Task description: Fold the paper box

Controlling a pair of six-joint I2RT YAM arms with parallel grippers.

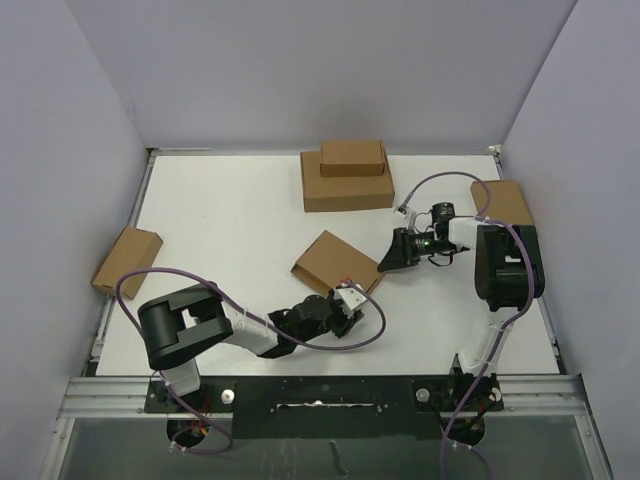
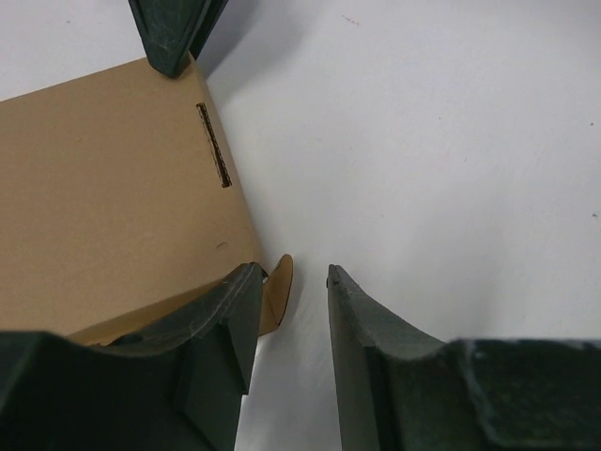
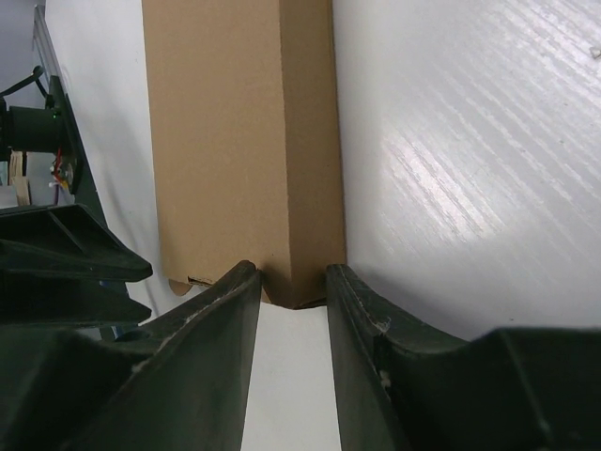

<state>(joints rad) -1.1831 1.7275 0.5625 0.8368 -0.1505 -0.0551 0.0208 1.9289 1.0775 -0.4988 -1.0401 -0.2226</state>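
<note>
Fingers [image 2: 385, 366] of left gripper [image 2: 291, 274]: parted, bare table showing in the gap, one tip over the paper box [image 1: 335, 262] near corner; contact unclear. Right gripper [image 3: 288, 269]: parted, at the neighbouring corner. Box lies flat mid-table [image 1: 220, 215], brown top. Pale lilac walls [image 1: 320, 70] on three sides.

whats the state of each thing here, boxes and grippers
paper box: closed, flat on table, one tab sticking out
left gripper: jaws apart, tab between them
right gripper: jaws apart, tips at the box's end
back stack: two closed boxes
left-edge box: closed
right-edge box: closed
</note>
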